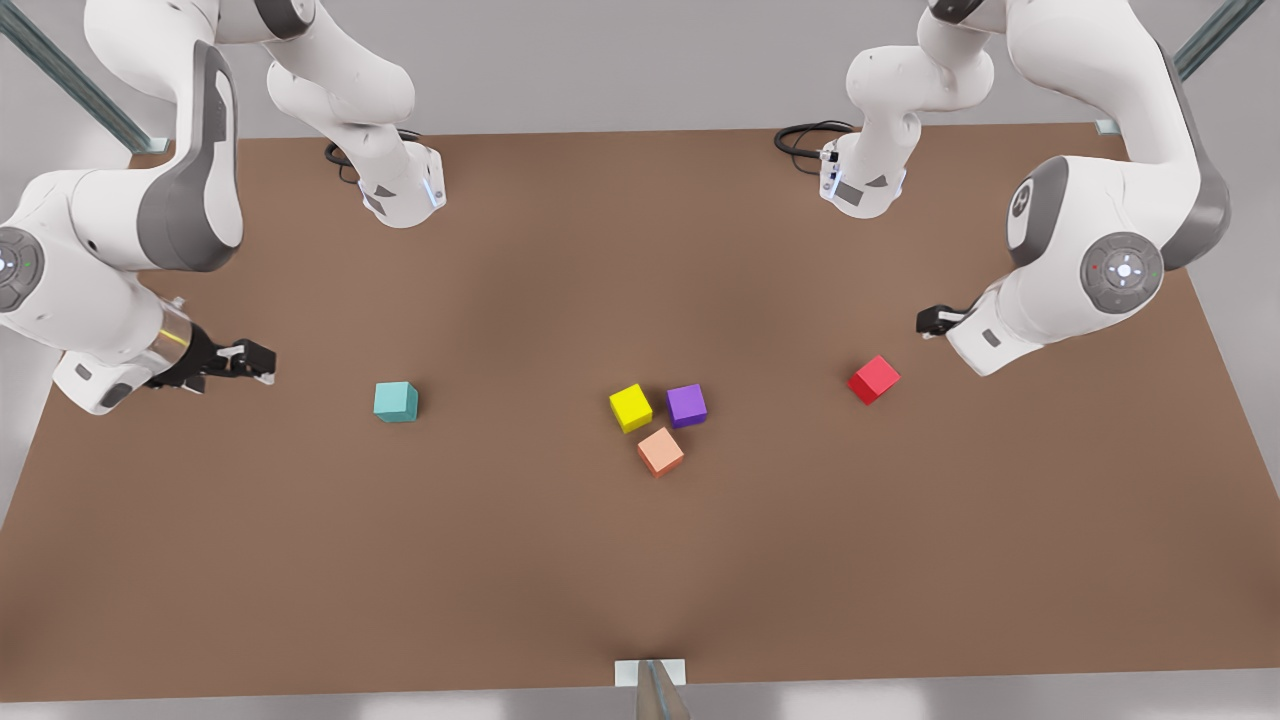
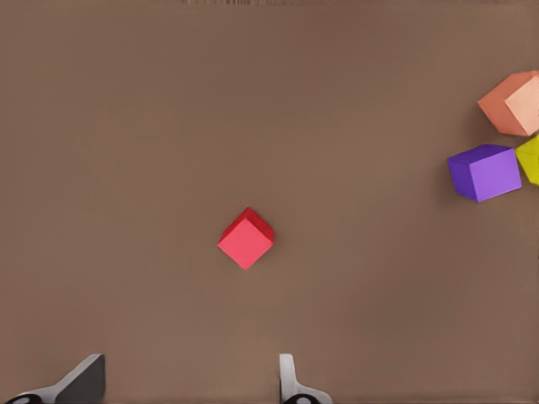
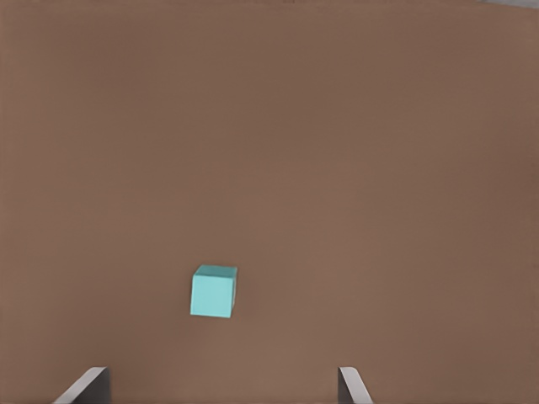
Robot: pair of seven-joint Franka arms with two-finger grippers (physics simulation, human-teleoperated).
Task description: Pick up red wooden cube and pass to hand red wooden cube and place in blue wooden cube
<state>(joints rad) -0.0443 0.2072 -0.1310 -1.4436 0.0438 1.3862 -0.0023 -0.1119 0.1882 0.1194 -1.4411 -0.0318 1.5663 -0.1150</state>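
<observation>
Red wooden cube (image 1: 873, 379): on the table (image 1: 640, 580), toward the front view's right edge, corner-on, no long axis.
Blue wooden cube (image 1: 396, 401): toward the left edge, roughly square-on.
Left gripper (image 2: 189, 379): above the red cube, fingers wide, empty.
Right gripper (image 3: 223, 387): near the blue cube, fingers wide, empty.

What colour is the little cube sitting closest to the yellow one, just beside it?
Purple cube; beside the yellow cube, clearest in the front view.
</observation>
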